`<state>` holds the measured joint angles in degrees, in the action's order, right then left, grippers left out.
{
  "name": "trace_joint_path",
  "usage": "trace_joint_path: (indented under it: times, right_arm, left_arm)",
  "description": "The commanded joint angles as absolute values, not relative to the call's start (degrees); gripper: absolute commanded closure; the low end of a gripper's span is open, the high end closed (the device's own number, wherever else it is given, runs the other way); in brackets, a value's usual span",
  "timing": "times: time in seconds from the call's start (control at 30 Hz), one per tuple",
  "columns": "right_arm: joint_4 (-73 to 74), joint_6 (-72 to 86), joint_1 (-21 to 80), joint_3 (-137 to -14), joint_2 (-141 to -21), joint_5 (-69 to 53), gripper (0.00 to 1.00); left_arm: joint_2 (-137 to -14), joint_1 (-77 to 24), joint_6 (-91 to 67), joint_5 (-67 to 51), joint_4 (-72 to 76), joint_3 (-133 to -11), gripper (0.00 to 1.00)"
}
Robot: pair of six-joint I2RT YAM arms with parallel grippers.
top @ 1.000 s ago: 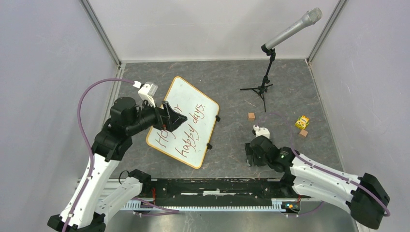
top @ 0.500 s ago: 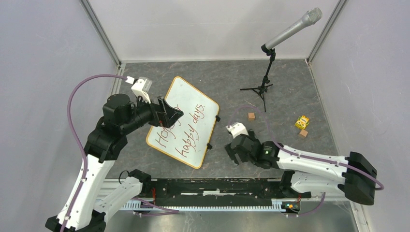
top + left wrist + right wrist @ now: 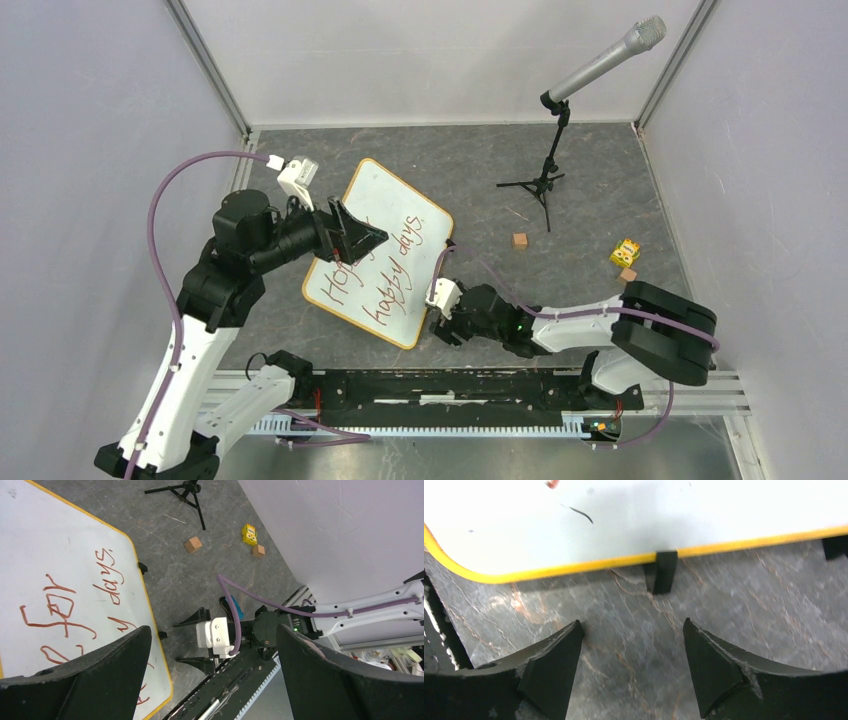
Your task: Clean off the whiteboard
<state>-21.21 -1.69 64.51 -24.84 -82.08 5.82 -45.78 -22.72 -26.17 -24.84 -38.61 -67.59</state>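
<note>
The whiteboard (image 3: pixel 385 250) lies tilted on the grey floor, white with an orange-tan frame and red-brown handwriting. It also shows in the left wrist view (image 3: pixel 55 580) and the right wrist view (image 3: pixel 634 520). My left gripper (image 3: pixel 362 238) hovers open and empty over the board's left half. My right gripper (image 3: pixel 437 318) is open and empty, low over the floor just off the board's near right edge, by a black clip (image 3: pixel 663 571).
A microphone on a tripod stand (image 3: pixel 545 185) is at the back right. A small brown cube (image 3: pixel 520 240), a yellow block (image 3: pixel 625 252) and another small cube (image 3: pixel 627 275) lie to the right. A black rail (image 3: pixel 440 390) runs along the near edge.
My right arm has swept left across the floor, from the right of the middle to the whiteboard's near right edge. My left gripper has shifted slightly over the board.
</note>
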Motion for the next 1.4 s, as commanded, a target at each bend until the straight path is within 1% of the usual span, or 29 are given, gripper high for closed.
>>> trace_joint_path:
  times: [0.0, 0.07, 0.27, 0.4, 0.53, 0.63, 0.77, 0.83, 0.93, 1.0, 1.13, 1.27, 1.3, 1.37]
  right_arm:
    - [-36.94, -6.07, 64.52, -22.73, -86.0, 1.97, 0.22]
    - [-38.94, -6.0, 63.92, -22.61, -87.4, 1.26, 0.29]
    - [-44.31, -4.66, 61.05, -22.54, -90.85, -3.35, 0.3]
    - [-46.46, -3.96, 59.67, -22.5, -92.92, -5.56, 0.37]
    - [-49.97, -2.73, 59.17, -22.06, -93.87, -7.57, 0.49]
    - [-49.55, -2.59, 59.11, -22.65, -94.42, -8.27, 0.63]
    - [-53.87, -1.47, 59.16, -19.2, -92.8, -7.76, 0.76]
    - [-54.82, -0.97, 59.22, -18.03, -92.06, -7.96, 0.87]
    - [-54.43, -0.37, 59.15, -17.07, -91.13, -8.56, 1.0]
    - [-54.05, -0.09, 59.15, -15.26, -89.13, -8.49, 1.0]
    - [-53.1, 2.71, 58.66, -10.19, -83.61, -7.67, 1.0]
    - [-49.35, 4.14, 58.12, -6.42, -78.11, -6.86, 1.0]
    - [-48.5, 4.68, 58.02, -5.56, -76.68, -6.11, 0.99]
    - [-46.5, 5.61, 57.92, -4.12, -74.41, -4.61, 0.93]
  left_arm:
    - [-46.48, -22.54, -29.18, -28.26, -35.53, -68.73, 0.0]
    - [-46.66, -22.56, -29.34, -28.39, -35.13, -68.47, 0.0]
    - [-47.53, -22.56, -29.58, -28.21, -35.14, -68.78, 0.0]
    - [-48.2, -22.54, -30.18, -28.3, -35.27, -69.99, 0.0]
    - [-48.98, -22.53, -30.79, -28.52, -34.49, -70.18, 0.0]
    - [-49.52, -22.5, -30.24, -27.96, -35.0, -70.81, 0.0]
    - [-50.88, -22.48, -27.81, -26.93, -38.41, -74.12, 0.0]
    - [-52.02, -22.5, -25.93, -26.53, -40.42, -75.96, 0.0]
    - [-53.51, -22.5, -23.7, -23.76, -43.9, -78.73, 0.0]
    - [-54.23, -22.01, -23.33, -21.77, -44.96, -79.54, 0.0]
    - [-55.43, -19.08, -23.36, -21.99, -44.33, -77.5, 0.0]
    - [-55.17, -11.63, -24.68, -28.58, -39.33, -70.3, 0.0]
    - [-55.39, -10.42, -24.85, -29.93, -38.22, -68.69, 0.0]
    - [-56.1, -8.51, -25.0, -33.05, -36.14, -65.3, 0.0]
